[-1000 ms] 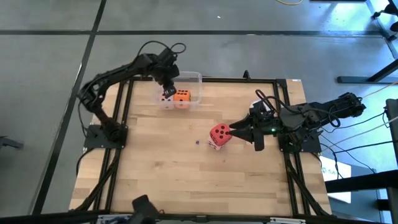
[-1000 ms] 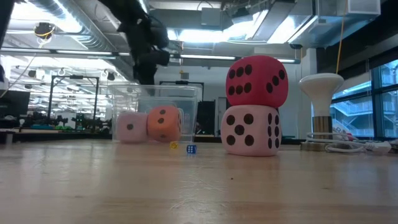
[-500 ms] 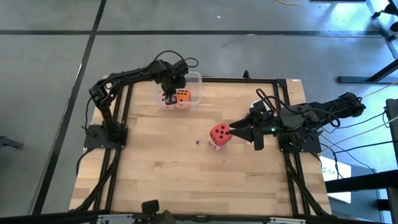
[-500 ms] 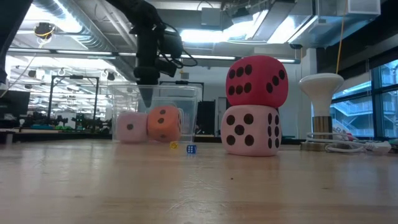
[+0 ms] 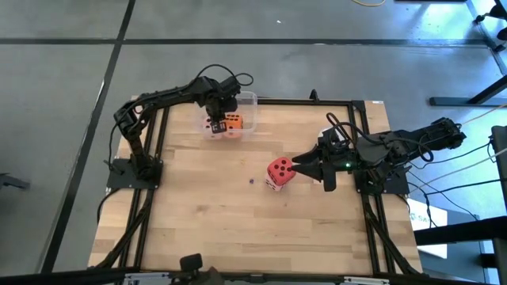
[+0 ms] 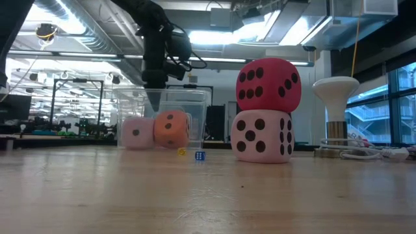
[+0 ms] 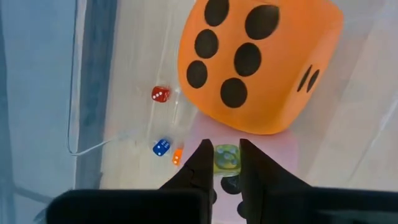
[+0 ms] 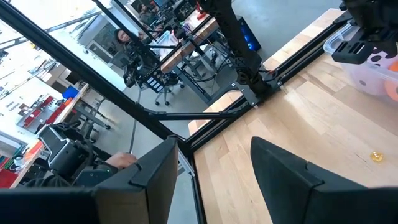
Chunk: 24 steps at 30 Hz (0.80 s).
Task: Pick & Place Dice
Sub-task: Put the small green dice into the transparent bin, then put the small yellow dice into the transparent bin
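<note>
Tub [image 5: 242, 119]: left gripper [image 7: 224, 163] pinching small yellow die [image 7: 225, 158] over pink die [image 6: 137, 133] (mostly hidden); right gripper [image 8: 214, 155] parted, empty.

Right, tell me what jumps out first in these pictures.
A red die stacked on a pale pink die mid-table, with the right hand open beside the stack. At the far edge, the left hand reaches into a clear tub, pinching a tiny yellow die above a pink die.
</note>
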Tool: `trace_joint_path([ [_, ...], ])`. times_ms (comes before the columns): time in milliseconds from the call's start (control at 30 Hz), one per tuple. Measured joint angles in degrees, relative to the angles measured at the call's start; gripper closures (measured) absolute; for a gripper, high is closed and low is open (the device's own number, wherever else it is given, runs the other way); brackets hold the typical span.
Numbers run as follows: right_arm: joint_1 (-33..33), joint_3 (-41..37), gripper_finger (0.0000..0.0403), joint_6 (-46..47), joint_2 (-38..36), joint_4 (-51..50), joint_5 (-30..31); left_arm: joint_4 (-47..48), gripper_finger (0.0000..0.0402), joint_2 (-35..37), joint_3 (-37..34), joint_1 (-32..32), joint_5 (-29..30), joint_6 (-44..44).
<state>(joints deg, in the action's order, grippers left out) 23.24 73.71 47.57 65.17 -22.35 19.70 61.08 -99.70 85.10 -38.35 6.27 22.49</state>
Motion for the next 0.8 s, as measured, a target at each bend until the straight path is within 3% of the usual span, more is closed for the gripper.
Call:
trace_joint_path([
  [267,0.0,0.0,0.0201,1.1,0.0,0.0,0.0,0.2,0.0270,0.0,0.0,0.0,-1.7,4.9],
  [467,0.0,0.0,0.0201,1.5,0.0,0.0,0.8,0.0,0.0195,0.0,0.0,0.0,1.4,5.6],
  [667,0.0,0.0,0.0201,1.5,0.0,0.0,2.3,-1.3,0.0166,0.0,0.0,-0.4,1.3,-1.6],
  [800,0.0,0.0,0.0201,1.5,0.0,0.1,2.4,-2.0,0.0165,0.0,0.7,-2.5,-4.4,-8.7],
])
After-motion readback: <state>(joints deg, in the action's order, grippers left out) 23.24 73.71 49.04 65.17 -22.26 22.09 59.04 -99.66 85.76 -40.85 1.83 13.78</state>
